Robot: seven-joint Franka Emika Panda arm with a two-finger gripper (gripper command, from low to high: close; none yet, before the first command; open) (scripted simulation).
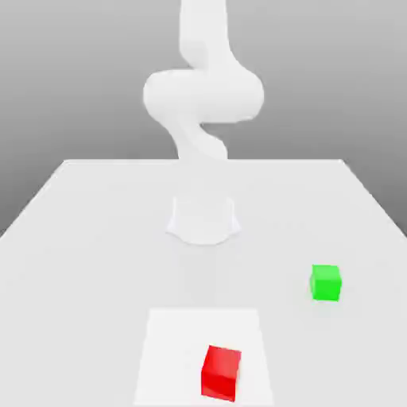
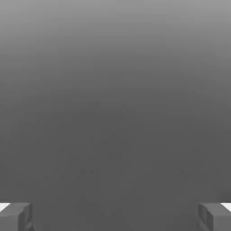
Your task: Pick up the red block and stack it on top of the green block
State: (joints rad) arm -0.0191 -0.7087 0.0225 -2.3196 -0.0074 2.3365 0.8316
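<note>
White Franka arm (image 1: 203, 95) rises from its round base on the flat white table (image 1: 79, 238), upper links bent toward the camera in the exterior view. Small matte bright red cube (image 1: 221, 372) sits on the table at the near edge, on a lighter square patch, slightly rotated. Small matte bright green cube (image 1: 325, 282) rests on the table toward the exterior view's right, farther back, well apart from the red cube. In the hand view the two-finger gripper (image 2: 115, 216) has grey fingertips (image 2: 16, 216) spread wide apart, nothing between them.
</note>
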